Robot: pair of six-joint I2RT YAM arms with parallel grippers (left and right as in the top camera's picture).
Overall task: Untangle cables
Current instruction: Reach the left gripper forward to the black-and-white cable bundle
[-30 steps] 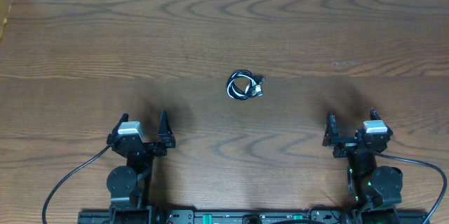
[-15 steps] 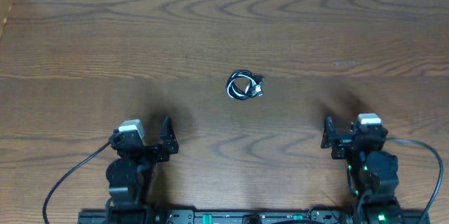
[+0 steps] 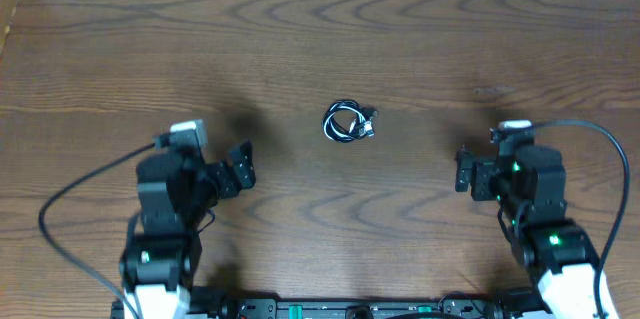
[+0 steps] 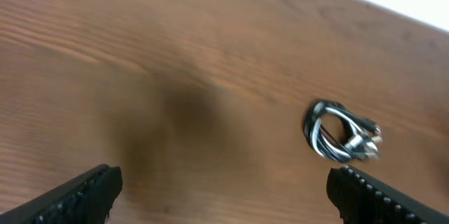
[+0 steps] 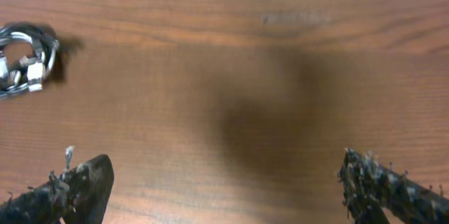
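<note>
The cables point(image 3: 349, 123), black and white wound into one small knot, lie at the middle of the table point(image 3: 320, 39); my left gripper point(image 3: 243, 166) and right gripper point(image 3: 462, 170) hover over its near half, jaws wide and empty. Risk, as I judge it: one pinch catches both cords and drags the knot whole. The wrist views resolve strands and pale plugs point(image 4: 361, 142); overhead alone shows both grippers well apart from the knot.

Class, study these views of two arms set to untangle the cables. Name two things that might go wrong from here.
1. The black and white cables lie in one tight little coil, so a pincer may well pinch both cords together and only drag the bundle.
2. The left pincer and right pincer, both open, flank that one small target; closing in together, they might collide.
</note>
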